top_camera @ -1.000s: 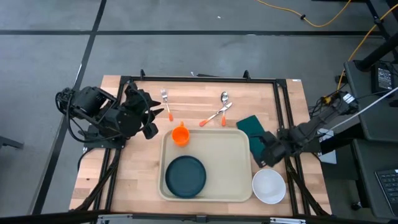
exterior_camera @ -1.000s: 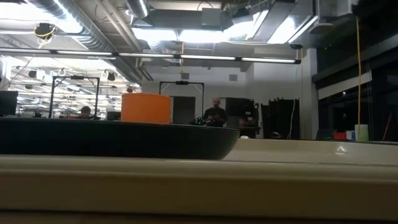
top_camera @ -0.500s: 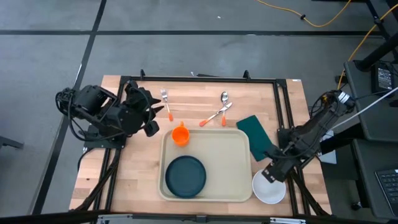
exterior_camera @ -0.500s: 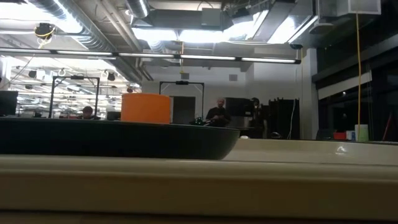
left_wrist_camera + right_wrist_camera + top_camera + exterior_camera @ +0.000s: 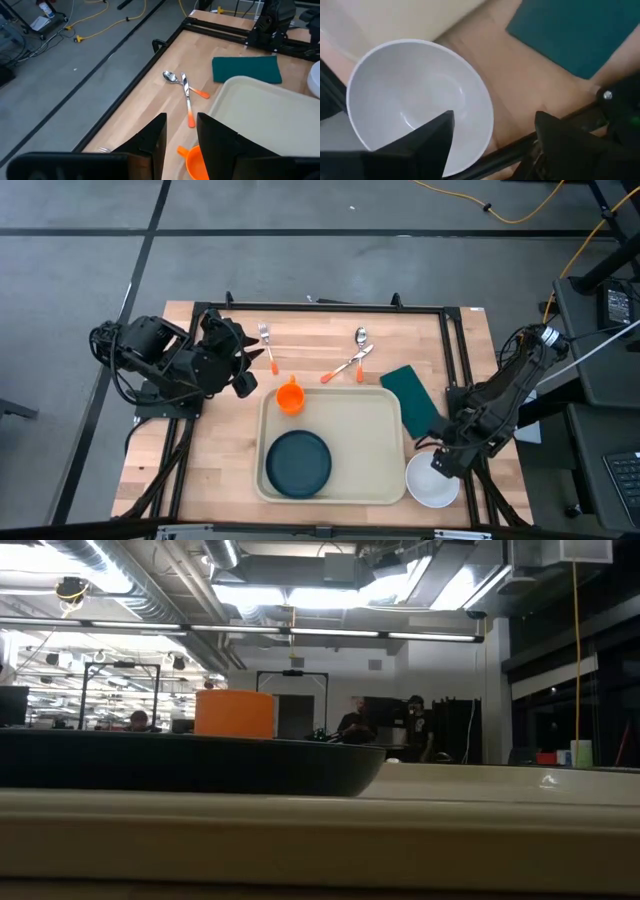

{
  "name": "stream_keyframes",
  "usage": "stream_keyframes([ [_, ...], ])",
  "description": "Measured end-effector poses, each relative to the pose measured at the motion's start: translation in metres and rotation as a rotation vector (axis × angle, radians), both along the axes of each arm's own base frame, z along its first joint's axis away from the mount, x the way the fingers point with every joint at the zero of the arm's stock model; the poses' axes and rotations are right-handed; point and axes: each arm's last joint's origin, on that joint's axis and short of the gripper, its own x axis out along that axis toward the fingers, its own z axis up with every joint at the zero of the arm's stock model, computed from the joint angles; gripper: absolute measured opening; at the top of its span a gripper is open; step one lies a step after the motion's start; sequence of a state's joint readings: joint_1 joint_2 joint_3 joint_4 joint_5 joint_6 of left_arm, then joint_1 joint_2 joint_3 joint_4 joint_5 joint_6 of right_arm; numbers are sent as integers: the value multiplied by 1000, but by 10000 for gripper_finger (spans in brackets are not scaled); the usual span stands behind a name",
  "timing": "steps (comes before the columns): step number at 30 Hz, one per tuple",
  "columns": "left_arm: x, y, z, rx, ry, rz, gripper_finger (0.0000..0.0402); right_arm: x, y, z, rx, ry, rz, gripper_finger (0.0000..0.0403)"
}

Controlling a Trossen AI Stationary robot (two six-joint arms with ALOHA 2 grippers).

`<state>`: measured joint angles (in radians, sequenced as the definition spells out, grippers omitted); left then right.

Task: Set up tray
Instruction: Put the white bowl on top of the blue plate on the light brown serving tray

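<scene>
The cream tray [image 5: 375,430] lies mid-table and carries a dark blue plate [image 5: 298,462]. An orange cup [image 5: 290,396] stands at its far left corner. A white bowl [image 5: 432,483] rests on the table by the tray's near right corner. My right gripper [image 5: 441,463] hangs open over the bowl's far rim. In the right wrist view one finger stands over the bowl's inside and the other outside its rim [image 5: 487,117]. My left gripper [image 5: 243,372] waits open at the far left, nothing between its fingers [image 5: 181,135].
A dark green cloth [image 5: 408,395] lies flat right of the tray. A fork [image 5: 266,345], a spoon [image 5: 360,338] and an orange-handled knife [image 5: 345,367] lie on the wood beyond the tray. A black frame [image 5: 455,350] borders the table. People stand in the room behind.
My right gripper has left the green cloth's near end and gone toward the table's near edge, ending over the white bowl's rim, and it has opened. The cloth now lies flat and uncovered.
</scene>
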<state>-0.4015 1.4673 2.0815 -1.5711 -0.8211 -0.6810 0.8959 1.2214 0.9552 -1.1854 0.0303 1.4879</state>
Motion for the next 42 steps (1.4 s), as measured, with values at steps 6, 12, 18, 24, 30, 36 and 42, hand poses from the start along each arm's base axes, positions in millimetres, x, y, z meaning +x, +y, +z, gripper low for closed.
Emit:
stream_keyframes([
  [6, 0, 0, 0, -12, -9, 10, 102, 1, 2, -31, 39, -25, 27, 279],
  [12, 0, 0, 0, -20, -16, 17, 102, -7, -6, -57, 28, 55, 7, 278],
  [18, 0, 0, 0, -26, -20, 20, 102, -4, -2, -68, 107, 21, 19, 271],
  [24, 0, 0, 0, -24, -21, 22, 102, -3, -1, -71, 126, 1, 18, 193],
  [30, 0, 0, 0, -14, -25, 30, 102, -2, 1, -70, 150, -15, 24, 35],
  [36, 0, 0, 0, -8, -21, 26, 102, 0, 4, -69, 178, -29, 7, 16],
  [42, 0, 0, 0, -8, -21, 25, 102, 2, 8, -62, 227, -13, 1, 10],
])
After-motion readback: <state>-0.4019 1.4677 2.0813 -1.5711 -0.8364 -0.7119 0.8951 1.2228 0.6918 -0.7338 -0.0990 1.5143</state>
